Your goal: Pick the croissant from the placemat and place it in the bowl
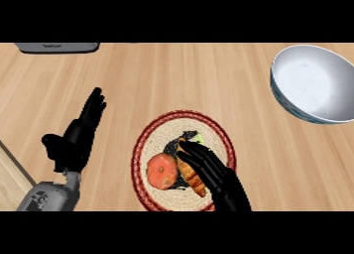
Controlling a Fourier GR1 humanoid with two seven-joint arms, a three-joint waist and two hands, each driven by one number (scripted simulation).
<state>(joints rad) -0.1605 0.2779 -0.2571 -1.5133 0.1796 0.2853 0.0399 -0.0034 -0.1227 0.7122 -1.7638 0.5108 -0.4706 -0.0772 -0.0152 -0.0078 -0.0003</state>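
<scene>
A round woven placemat [181,124] with a dark red rim is seen at the lower middle of the wooden counter [172,74]. On it the croissant [190,174] is laid, a golden-brown piece running from the mat's middle down towards its lower right part. Just to its left, touching or nearly touching it, a round orange fruit [163,169] is seen, also on the mat. A small dark and greenish patch is visible above the croissant; what it is cannot be told.

The right hand [212,171] is brought in from the lower edge and is laid over the croissant's right side. Its fingers [198,154] are stretched along the pastry's upper right edge and seem slightly bent over it, so that part of the croissant is hidden beneath them. Contact is suggested, but whether the thumb is closed under the pastry cannot be told, and the croissant is seen resting on the mat.

The bowl [280,89], white inside with a bluish outer wall, is placed at the upper right of the counter, well apart from the mat and the hand. Nothing is seen in it.

The left hand [77,136] is shown at the left, well apart from the mat, with fingers straight and held together, pointing up, and the thumb out to the side. A grey device [56,47] is cut off at the top left edge.
</scene>
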